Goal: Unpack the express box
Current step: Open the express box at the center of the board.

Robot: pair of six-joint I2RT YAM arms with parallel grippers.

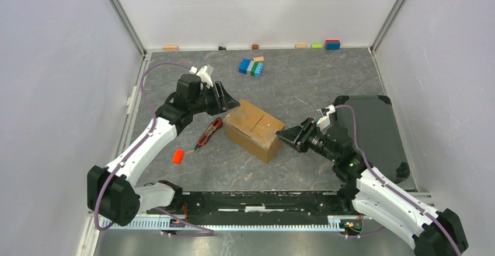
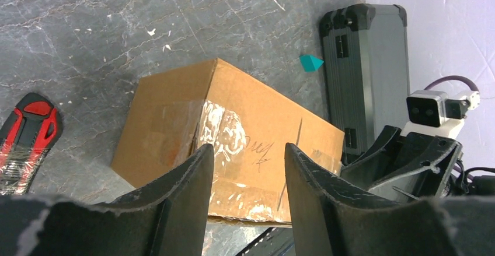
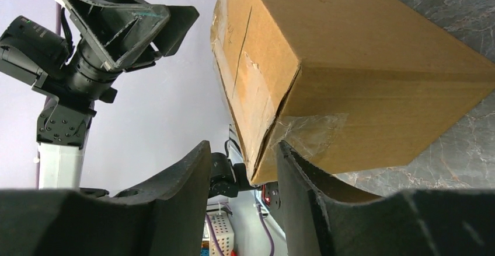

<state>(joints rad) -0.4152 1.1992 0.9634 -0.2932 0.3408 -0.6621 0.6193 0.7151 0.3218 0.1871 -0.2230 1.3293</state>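
So, express box (image 1: 254,129): we see the brown cardboard carton resting on the table (image 1: 327,87) near its middle, turned diagonally, between the two grippers.
Box top: the flaps lie shut, with a seam running across them.
Box sides: the left wrist view shows torn clear tape, white scuffs and a pen scribble. The right wrist view shows a taped corner where the edge gapes a little.
Left gripper (image 1: 229,100): it sits at the far left corner of the box with its fingers spread apart and nothing between them. We cannot tell whether a fingertip touches the cardboard.
Right gripper (image 3: 244,148): it sits at the right corner of the box with its fingers parted. The taped corner shows in the gap. We cannot tell whether either finger presses on it.
Utility knife (image 1: 209,132): red and black, it lies on the table just left of the box, below the left gripper.
Red block (image 1: 178,155): small, it lies to the left of the knife and nearer to us, apart from it.
Black case (image 1: 373,133): flat, it lies at the right of the table, behind the right arm.
Toy block cluster (image 1: 251,67): blue and green, it sits far from us, well apart from the box.
Teal piece (image 2: 310,62): tiny, it lies between the box and the black case.
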